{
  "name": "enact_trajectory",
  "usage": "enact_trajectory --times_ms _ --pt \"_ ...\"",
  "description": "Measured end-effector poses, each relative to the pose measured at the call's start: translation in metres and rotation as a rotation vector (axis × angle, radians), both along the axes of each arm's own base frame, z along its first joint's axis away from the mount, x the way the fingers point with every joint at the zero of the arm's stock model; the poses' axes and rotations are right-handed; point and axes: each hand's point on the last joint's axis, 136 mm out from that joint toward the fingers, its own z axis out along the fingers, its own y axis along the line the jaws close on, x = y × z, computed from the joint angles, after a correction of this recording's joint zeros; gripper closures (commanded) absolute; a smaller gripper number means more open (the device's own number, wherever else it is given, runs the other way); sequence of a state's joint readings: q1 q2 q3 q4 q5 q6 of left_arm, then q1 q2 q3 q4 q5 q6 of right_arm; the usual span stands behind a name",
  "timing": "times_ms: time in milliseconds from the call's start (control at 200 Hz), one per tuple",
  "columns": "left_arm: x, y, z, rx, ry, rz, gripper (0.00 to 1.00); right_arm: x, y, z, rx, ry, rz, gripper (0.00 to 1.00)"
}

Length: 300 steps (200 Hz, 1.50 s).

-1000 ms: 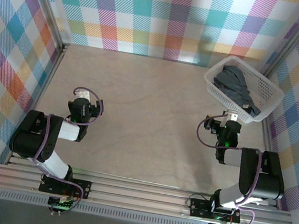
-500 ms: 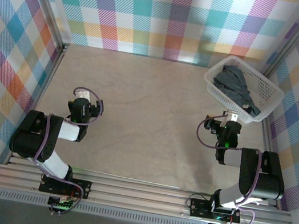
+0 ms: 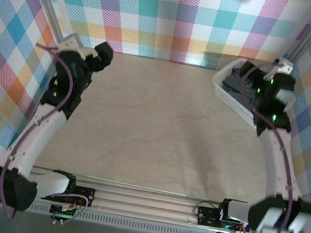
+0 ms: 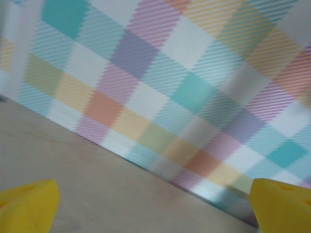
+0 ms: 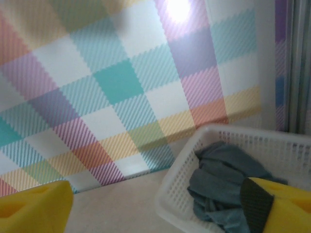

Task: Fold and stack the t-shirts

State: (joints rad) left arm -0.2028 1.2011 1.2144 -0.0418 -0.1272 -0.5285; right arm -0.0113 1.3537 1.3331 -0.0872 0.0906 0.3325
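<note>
Barely begun: the shirt [image 5: 221, 177] lies crumpled in the basket [image 5: 182, 160], nothing folded; jaws apart on left gripper [image 4: 155, 208] and right gripper [image 5: 155, 206].

Tabletop [image 3: 159, 129] open across the middle; basket [image 3: 227, 95] occupies the far-right corner

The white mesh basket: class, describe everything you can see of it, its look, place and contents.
The white plastic mesh basket is rectangular, with latticed walls flaring up to a solid rim. It stands upright on the pale wooden table, in the far right corner by the checked walls. A crumpled dark slate-grey cloth t-shirt lies inside it. From above, the right arm partly hides it.
</note>
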Motion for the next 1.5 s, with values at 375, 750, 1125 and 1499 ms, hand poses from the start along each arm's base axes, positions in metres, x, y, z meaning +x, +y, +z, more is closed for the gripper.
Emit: enact_trajectory --times_ms 375,750,1125,1499 --pt "-0.002 -0.158 -0.039 -0.050 0.244 -0.505 0.06 0.145 -0.060 -0.228 0.291 0.609 -0.087 0.21" --pt "-0.033 -0.166 -0.095 -0.048 0.367 -0.544 0.17 0.166 -0.071 -0.300 0.495 0.665 -0.067 1.00" --pt "-0.054 -0.157 -0.080 -0.053 0.344 -0.498 0.21 0.081 0.032 -0.011 0.240 0.095 0.148 1.00" --pt "-0.096 -0.083 -0.051 -0.006 0.365 -0.226 0.16 -0.077 0.188 0.149 0.169 -0.204 0.563 1.00"
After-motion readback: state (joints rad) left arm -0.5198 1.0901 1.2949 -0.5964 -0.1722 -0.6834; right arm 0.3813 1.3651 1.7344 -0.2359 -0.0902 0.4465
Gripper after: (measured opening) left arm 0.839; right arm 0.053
